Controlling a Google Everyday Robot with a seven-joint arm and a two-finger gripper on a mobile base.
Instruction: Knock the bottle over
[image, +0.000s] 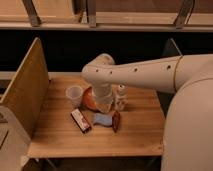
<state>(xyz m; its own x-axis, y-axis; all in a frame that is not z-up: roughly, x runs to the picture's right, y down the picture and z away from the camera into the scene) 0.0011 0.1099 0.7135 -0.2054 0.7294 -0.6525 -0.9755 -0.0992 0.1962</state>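
Observation:
The bottle (120, 97) is small, whitish and translucent with a white cap. It stands upright on the wooden table (140, 130), right of centre. My arm reaches in from the right and bends down over the table's middle. My gripper (106, 106) hangs at its end, just left of the bottle and close beside it. I cannot tell whether it touches the bottle. The arm hides part of what lies behind it.
A translucent plastic cup (74, 95) stands left of the arm. An orange bowl (89, 98) shows partly behind the wrist. In front lie a red-and-white snack bar (80, 120), a blue packet (103, 119) and a reddish-brown packet (116, 121). A wooden side panel (25, 90) bounds the table's left.

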